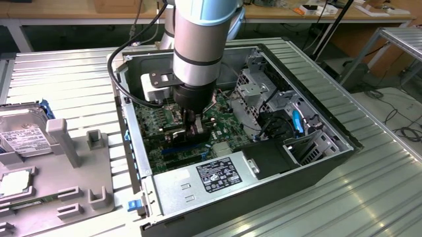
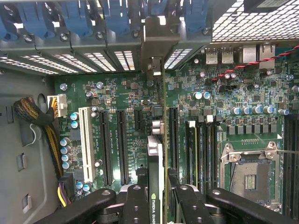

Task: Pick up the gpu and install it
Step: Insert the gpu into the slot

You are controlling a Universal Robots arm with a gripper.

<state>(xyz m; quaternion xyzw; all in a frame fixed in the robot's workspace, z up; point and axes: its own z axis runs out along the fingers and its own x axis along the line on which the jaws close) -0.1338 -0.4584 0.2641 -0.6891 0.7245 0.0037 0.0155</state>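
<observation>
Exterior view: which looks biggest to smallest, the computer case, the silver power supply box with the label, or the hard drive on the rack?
1. The computer case, by far.
2. The power supply.
3. The hard drive, though the picture's edge cuts it off, so its place below the power supply is unsure.

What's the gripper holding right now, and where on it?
The gripper holds the gpu edge-on by its top edge, fingers clamping both faces, above the motherboard slots.
</observation>
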